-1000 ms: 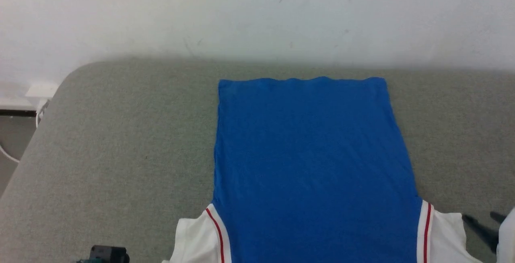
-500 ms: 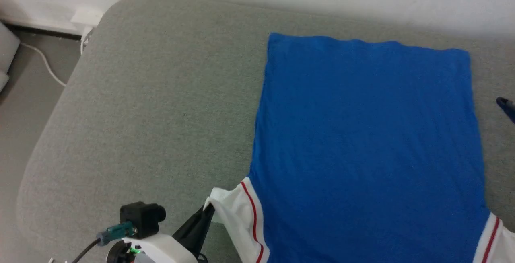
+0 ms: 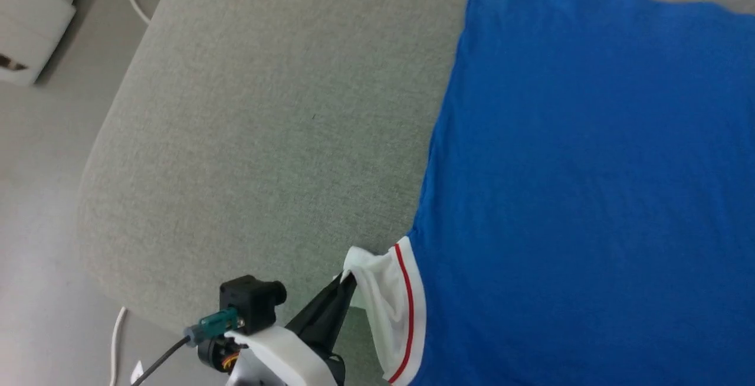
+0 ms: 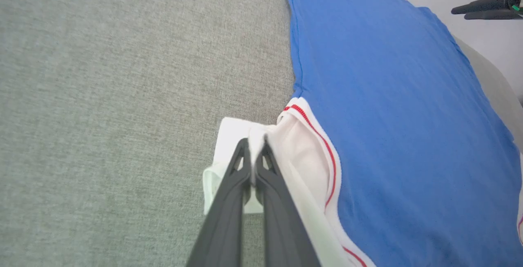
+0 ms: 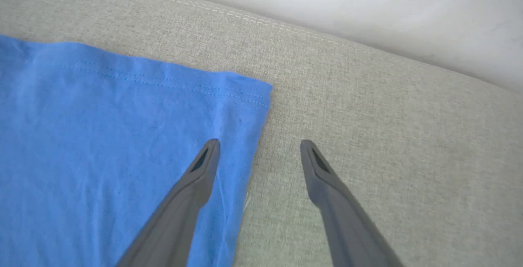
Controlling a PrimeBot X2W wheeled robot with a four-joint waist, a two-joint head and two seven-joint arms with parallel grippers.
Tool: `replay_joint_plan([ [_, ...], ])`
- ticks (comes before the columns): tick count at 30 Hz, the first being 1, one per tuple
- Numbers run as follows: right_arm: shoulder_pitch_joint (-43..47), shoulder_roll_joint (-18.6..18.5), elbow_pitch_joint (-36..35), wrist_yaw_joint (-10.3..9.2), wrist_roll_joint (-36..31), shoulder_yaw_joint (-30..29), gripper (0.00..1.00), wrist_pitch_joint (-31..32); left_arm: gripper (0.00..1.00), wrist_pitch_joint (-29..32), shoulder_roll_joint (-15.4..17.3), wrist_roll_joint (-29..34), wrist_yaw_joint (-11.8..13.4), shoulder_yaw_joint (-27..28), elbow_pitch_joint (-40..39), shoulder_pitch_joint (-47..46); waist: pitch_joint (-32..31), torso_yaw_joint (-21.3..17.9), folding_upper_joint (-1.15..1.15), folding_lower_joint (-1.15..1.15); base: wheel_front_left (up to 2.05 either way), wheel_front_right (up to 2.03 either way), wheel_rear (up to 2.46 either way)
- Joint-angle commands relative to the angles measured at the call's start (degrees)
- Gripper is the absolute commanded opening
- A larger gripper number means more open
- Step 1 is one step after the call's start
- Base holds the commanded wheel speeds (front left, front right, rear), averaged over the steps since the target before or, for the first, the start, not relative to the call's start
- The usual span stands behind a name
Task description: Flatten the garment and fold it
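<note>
Blue jersey (image 3: pixel 590 167) flat on grey cushion (image 3: pixel 265 108), sleeve fold apparently in hand: left gripper (image 4: pixel 254 144) pinched tight on its white sleeve (image 4: pixel 300 150), right gripper (image 5: pixel 259 146) spread wide astride its hem corner (image 5: pixel 249 95), probably the next thing to clamp.

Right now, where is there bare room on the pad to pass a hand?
Free: the wide grey pad between its rounded left edge and the jersey; also the strip between hem and wall, by the open right gripper. Crowded: the near sleeve, pinched in the left gripper.
</note>
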Motion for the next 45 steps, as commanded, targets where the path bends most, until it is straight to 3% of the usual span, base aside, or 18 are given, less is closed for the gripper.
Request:
replay_joint_plan([
  [1, -1.32, -0.08, 0.87, -0.04, -0.82, -0.43, 1.00, 0.19, 0.00, -0.49, -0.50, 0.61, -0.50, -0.24, 0.16, -1.23, 4.69, 3.79, 0.00, -0.02, 0.00, 0.00, 0.00],
  [9, -3.07, -0.85, 5.94, -0.04, -3.66, 1.69, 1.00, 0.98, 0.00, -1.01, -1.15, 0.92, -0.93, -1.07, 1.52, -2.35, 5.71, 4.58, 0.00, -0.02, 0.00, 0.00, 0.00],
  [10, -2.84, -0.87, 6.41, -0.04, -3.40, 2.02, 0.92, 1.08, 0.00, -0.99, -1.19, 0.83, -0.95, -1.11, 1.74, -2.36, 5.59, 4.57, 0.00, -0.02, 0.00, 0.00, 0.00],
  [11, -2.42, -1.04, 6.88, -0.04, -3.19, 2.51, 0.23, 1.21, 0.00, -0.96, -1.22, 0.77, -0.99, -1.21, 1.99, -2.37, 5.37, 4.57, 0.00, -0.02, 0.00, 0.00, 0.00],
  [12, -1.91, -1.42, 7.29, -0.04, -2.95, 3.19, 0.00, 1.47, 0.00, -0.91, -1.24, 0.73, -1.01, -1.30, 2.24, -2.37, 5.13, 4.53, 0.00, -0.02, 0.00, 0.00, 0.00],
  [21, 1.28, -2.24, 9.10, -0.04, -1.24, 5.47, 0.00, -1.30, 0.00, -0.74, -0.33, -0.03, -0.44, -0.63, 3.96, -1.43, 0.46, 1.62, 0.00, -0.02, 0.00, 0.00, 0.00],
  [30, 8.72, -1.22, 7.50, -0.04, 3.67, 10.29, 0.00, -4.40, 0.00, -0.97, 1.46, -1.39, 0.88, 1.30, 4.49, 1.27, -9.22, -6.77, 0.00, -0.02, 0.00, 0.00, 0.00],
  [40, 26.96, -2.83, -4.01, -0.04, 13.95, 12.27, 0.00, -4.86, 0.00, -1.19, 4.64, -2.49, 4.08, 4.14, 3.98, 7.43, -19.75, -16.02, 0.00, -0.02, 0.00, 0.00, 0.00],
  [45, 38.43, -3.89, -11.63, -0.04, 16.65, 8.09, 0.00, -3.77, 0.00, -1.37, 4.76, -3.69, 4.92, 4.79, 3.27, 9.83, -22.38, -18.68, 0.00, -0.02, 0.00, 0.00, 0.00],
])
